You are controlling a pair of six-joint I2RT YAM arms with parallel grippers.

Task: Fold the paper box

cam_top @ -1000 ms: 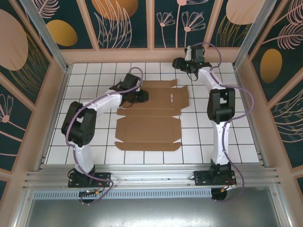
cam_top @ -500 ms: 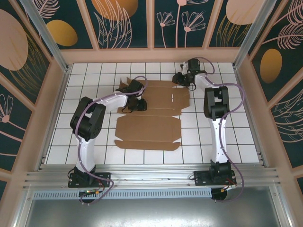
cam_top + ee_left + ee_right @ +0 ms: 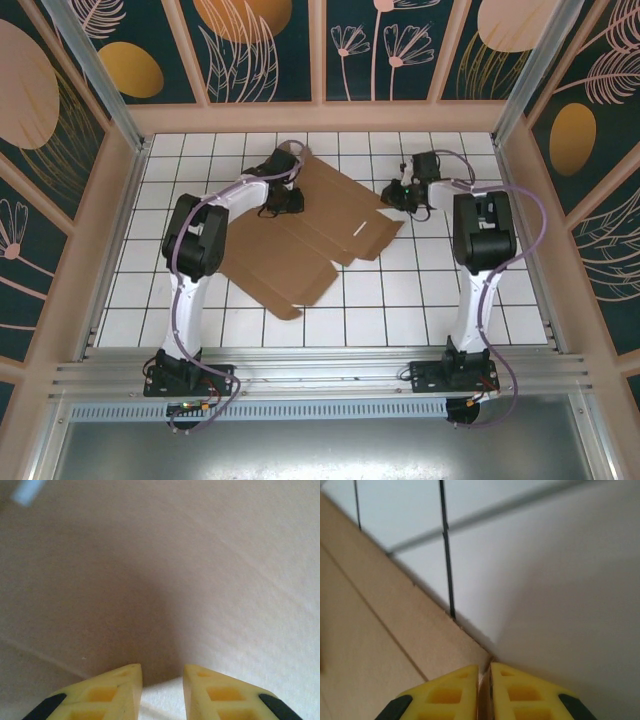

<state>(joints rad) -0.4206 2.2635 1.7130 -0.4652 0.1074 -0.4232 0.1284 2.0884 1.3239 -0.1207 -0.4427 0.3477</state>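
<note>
Paper box [image 3: 310,235] lies flat and unfolded, skewed across the tiled table [image 3: 430,290]. Right gripper [image 3: 484,672] is nearly closed, pinching the sheet's right corner edge. Left gripper [image 3: 162,675] sits over the middle of the sheet, jaws narrow; can't tell if it grips. Step looks like positioning the sheet. Next likely: square it up, then lift a flap along its crease.
</note>
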